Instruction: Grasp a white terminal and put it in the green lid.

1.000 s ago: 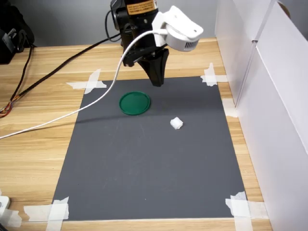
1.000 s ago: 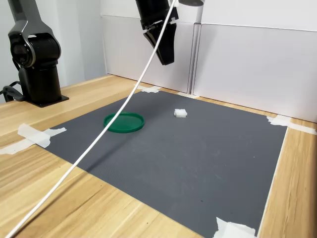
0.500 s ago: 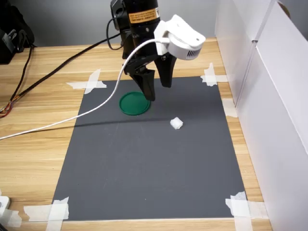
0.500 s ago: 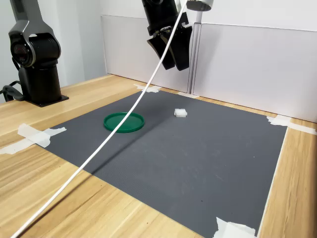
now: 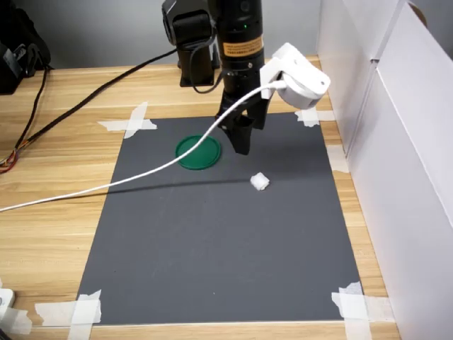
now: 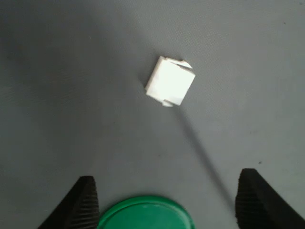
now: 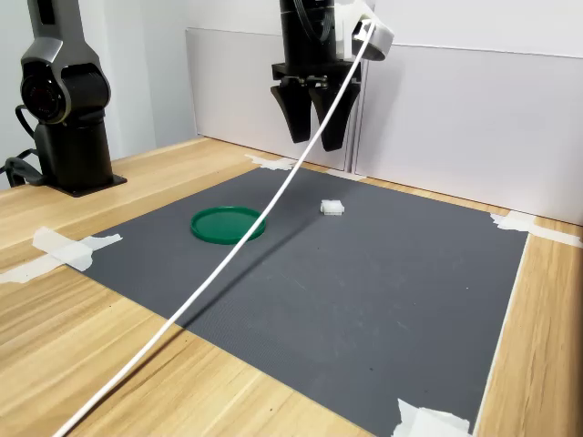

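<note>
Overhead, spread empty jaws hang; the white terminal [image 6: 170, 81] lies beyond them, untouched.

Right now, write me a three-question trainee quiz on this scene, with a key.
1. True or false: the gripper is holding the terminal.
2. In the first exterior view, the terminal lies on which side of the lid: A) left, B) right, C) on top of it?
3. Fill in: both the lid and the terminal rest on the dark grey ____.

Key: 1. False; it hangs open above the mat, and the terminal lies free. 2. B. 3. mat.
</note>
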Controlling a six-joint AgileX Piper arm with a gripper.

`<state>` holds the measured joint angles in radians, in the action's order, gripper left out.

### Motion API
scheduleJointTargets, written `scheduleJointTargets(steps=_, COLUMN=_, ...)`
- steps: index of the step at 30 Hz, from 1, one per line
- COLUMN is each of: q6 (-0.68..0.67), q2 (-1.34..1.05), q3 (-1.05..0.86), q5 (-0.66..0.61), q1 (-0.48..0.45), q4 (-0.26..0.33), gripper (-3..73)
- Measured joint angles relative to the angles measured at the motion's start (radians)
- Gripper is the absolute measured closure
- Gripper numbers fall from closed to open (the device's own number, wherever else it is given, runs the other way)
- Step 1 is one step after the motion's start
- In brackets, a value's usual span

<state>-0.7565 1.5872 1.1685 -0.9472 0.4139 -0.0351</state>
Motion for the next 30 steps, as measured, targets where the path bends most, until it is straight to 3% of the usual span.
scheduleJointTargets(steps=30, q6=0.000, q2=0.145, q3=0.002, q5=0.075, q1=0.000, q4=0.006, gripper=-0.3)
